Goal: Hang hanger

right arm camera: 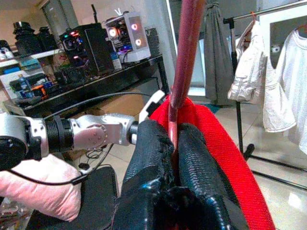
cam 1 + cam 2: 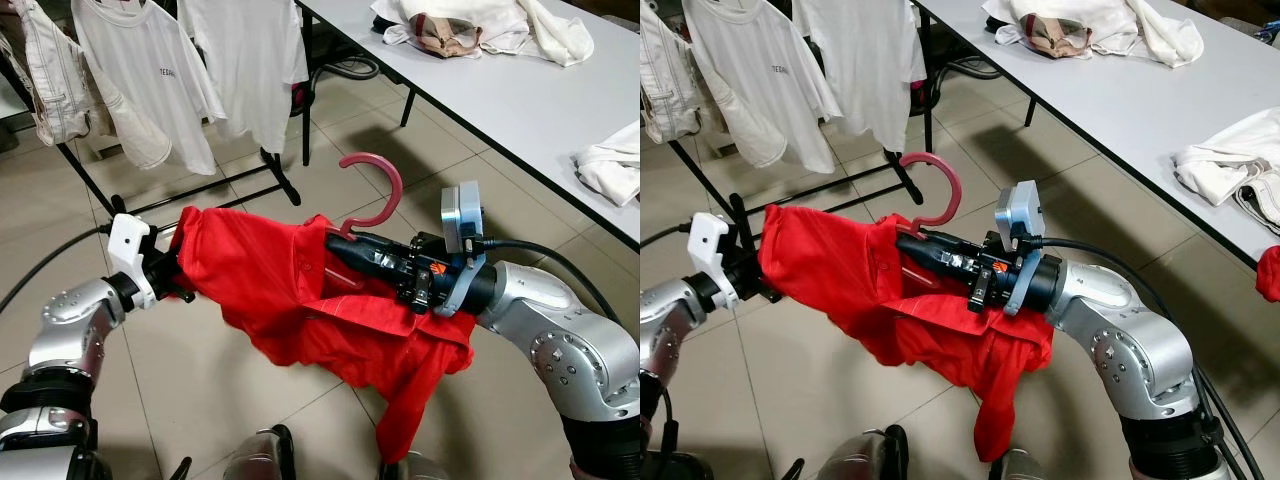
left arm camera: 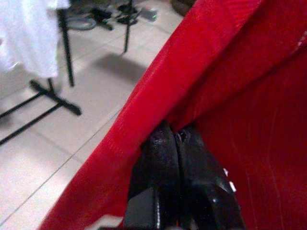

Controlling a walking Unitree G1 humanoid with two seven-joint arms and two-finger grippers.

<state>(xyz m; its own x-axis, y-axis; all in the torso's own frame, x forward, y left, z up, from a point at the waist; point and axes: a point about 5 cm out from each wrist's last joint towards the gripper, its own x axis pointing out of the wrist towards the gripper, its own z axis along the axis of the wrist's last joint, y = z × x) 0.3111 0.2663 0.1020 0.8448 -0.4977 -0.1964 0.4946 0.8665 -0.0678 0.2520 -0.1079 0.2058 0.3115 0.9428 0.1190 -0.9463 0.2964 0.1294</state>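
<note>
A red shirt [image 2: 270, 290] hangs on a dark red hanger whose hook [image 2: 385, 185] sticks up above the collar, held over the tiled floor in front of me. My right gripper [image 2: 340, 250] is shut on the hanger's neck [image 1: 173, 129] at the collar. My left gripper [image 2: 180, 270] is shut on the shirt's shoulder end [image 3: 158, 110], stretching the cloth sideways. The lower shirt droops toward my legs.
A black clothes rack [image 2: 200, 190] with white shirts [image 2: 150, 80] stands ahead at the upper left. A long grey table [image 2: 520, 100] with piled white clothes [image 2: 480, 30] runs along the right. Cables lie on the floor by the rack's feet.
</note>
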